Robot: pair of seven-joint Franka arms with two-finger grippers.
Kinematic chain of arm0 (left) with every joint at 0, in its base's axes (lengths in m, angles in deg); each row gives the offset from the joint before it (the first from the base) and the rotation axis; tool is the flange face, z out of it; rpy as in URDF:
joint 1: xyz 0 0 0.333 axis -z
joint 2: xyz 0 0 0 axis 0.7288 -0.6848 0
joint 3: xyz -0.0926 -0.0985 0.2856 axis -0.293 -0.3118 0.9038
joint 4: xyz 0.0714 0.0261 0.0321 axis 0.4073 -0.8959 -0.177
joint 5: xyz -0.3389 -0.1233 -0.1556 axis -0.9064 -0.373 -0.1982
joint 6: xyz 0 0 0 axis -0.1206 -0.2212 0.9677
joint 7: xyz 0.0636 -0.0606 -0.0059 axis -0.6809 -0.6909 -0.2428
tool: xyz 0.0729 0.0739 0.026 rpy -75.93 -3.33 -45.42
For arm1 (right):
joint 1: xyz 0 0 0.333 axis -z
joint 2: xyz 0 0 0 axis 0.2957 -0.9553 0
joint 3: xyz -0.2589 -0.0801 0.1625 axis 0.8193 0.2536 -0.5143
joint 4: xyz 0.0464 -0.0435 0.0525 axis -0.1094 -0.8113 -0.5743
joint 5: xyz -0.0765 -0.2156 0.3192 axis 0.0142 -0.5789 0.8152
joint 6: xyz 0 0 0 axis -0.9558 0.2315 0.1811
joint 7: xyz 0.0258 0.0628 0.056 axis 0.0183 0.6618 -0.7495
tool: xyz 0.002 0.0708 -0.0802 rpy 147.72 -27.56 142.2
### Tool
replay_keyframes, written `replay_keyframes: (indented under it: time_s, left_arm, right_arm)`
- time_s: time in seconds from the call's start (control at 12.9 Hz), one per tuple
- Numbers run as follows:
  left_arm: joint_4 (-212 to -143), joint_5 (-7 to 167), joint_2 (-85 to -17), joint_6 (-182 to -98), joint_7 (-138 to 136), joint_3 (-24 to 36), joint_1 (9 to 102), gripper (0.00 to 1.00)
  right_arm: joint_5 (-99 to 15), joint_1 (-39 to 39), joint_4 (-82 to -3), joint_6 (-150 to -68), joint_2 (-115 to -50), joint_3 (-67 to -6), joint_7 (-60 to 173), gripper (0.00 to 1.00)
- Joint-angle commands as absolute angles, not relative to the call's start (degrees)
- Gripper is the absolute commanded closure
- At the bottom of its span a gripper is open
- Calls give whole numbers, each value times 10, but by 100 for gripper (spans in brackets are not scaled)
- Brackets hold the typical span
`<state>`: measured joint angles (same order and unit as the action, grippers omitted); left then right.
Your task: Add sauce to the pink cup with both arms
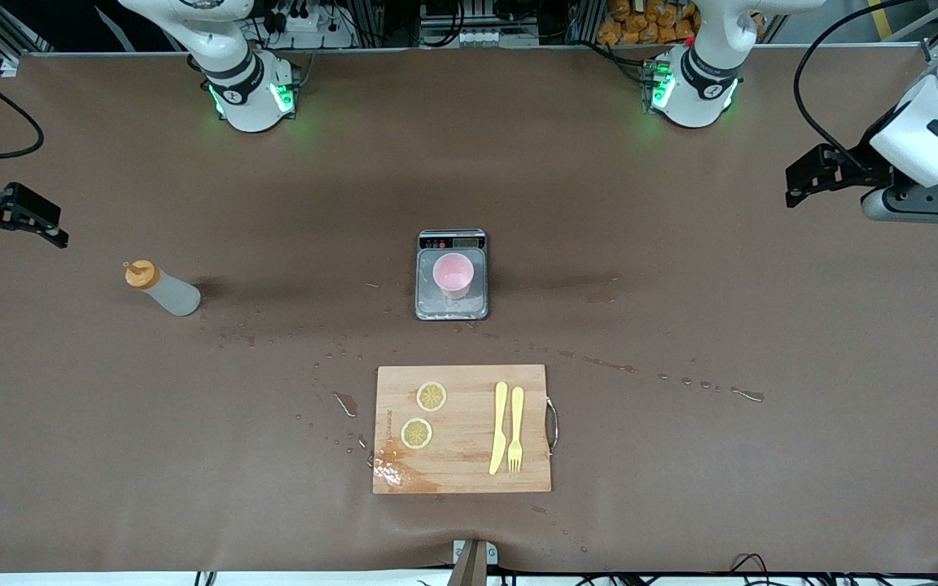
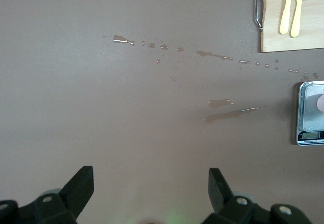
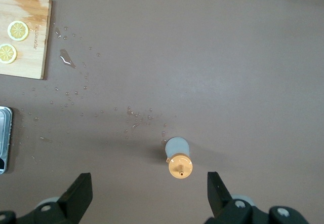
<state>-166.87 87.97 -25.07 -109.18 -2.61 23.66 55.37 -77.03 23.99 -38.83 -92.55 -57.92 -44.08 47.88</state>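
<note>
Two lemon slices (image 1: 424, 414), a yellow knife (image 1: 500, 429) and fork (image 1: 515, 429) lie on the wooden cutting board (image 1: 462, 472) nearest the front camera, with water drops (image 1: 339, 358) around it. Farther off, the pink cup (image 1: 453, 275) stands on the grey scale (image 1: 452, 305) mid-surface, and the sauce bottle (image 1: 161, 287) stands upright toward the right arm's end. Both claws hang wide and empty: the right claw (image 3: 149, 196) over the surface beside the bottle, the left claw (image 2: 152, 193) over bare surface at its own end.

Brown tabletop (image 1: 681, 342) mostly bare around translucent squeeze bottle with orange nozzle cap (image 1: 161, 288), open approach from every side. Pale pink plastic cup (image 1: 453, 275) on grey scale (image 1: 452, 273), top unobstructed. Wooden cutting board (image 1: 462, 429) just nearer camera blocks low passes there. Puddles scattered between.
</note>
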Motion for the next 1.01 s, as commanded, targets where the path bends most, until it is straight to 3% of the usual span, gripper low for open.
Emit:
replay_keyframes:
  time_s: [0.0,0.93]
  left_arm:
    - [-1658,884,-254,-1081,-14,236,553,0]
    - [-1658,884,-254,-1082,-14,236,553,0]
  right_arm:
    - [-779,248,-390,-926,-576,-448,472,0]
    - [-777,235,-384,-925,-577,-452,478,0]
